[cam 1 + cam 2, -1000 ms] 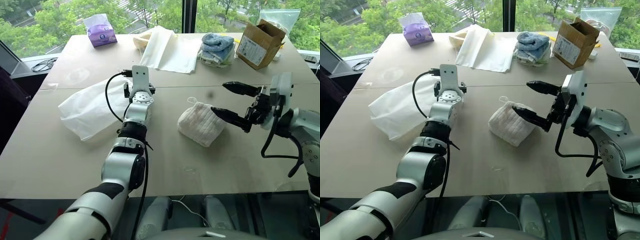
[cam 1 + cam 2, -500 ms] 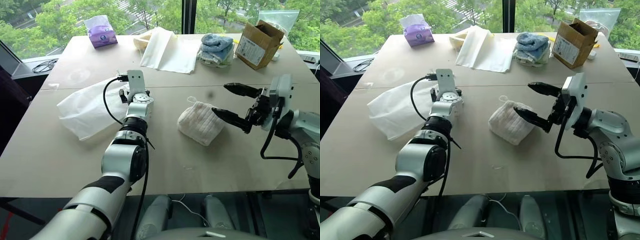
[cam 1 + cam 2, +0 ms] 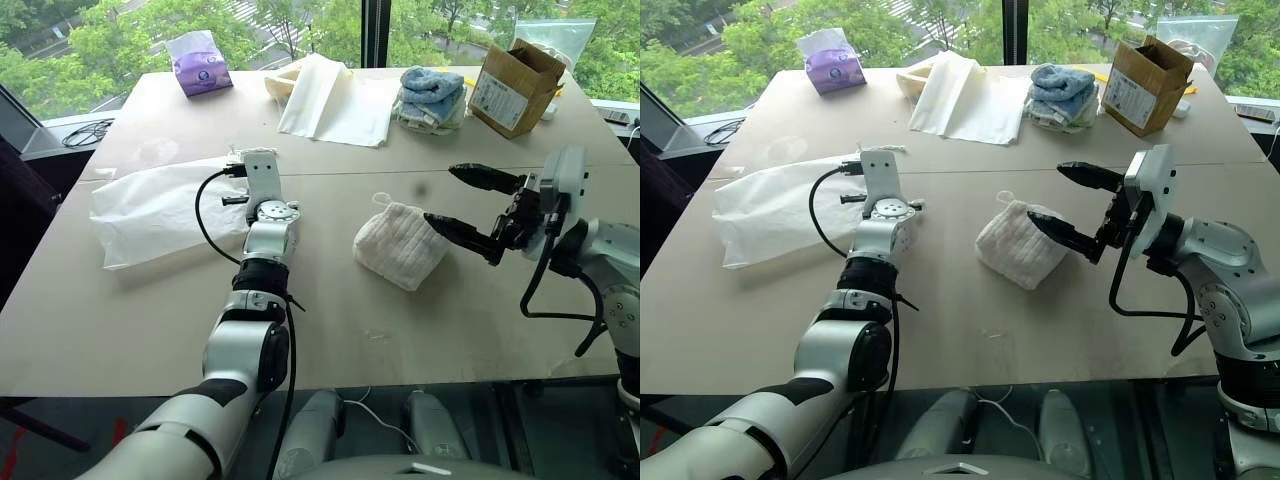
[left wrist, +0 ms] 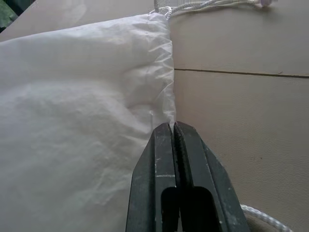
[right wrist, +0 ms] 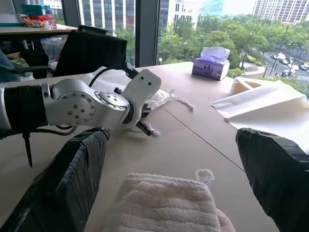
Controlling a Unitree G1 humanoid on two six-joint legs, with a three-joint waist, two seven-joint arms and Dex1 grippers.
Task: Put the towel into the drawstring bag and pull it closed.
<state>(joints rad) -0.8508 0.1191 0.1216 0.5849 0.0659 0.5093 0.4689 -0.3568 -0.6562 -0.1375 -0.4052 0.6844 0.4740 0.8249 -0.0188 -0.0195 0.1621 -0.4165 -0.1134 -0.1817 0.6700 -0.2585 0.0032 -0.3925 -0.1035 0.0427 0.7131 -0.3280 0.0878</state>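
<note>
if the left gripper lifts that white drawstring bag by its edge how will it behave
The drawstring bag looks thin and creased, so it will probably hang limp and fold. It seems very light and may slide across the table. Its loose cords would likely trail.

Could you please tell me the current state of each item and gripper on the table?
Bag: flat, empty, edge pinched by left gripper.
Towel: folded, lying free on table.
Left gripper: shut on bag.
Right gripper: open, beside towel.
Box: flaps open.
Tissue pack: tissue sticking out.
</note>
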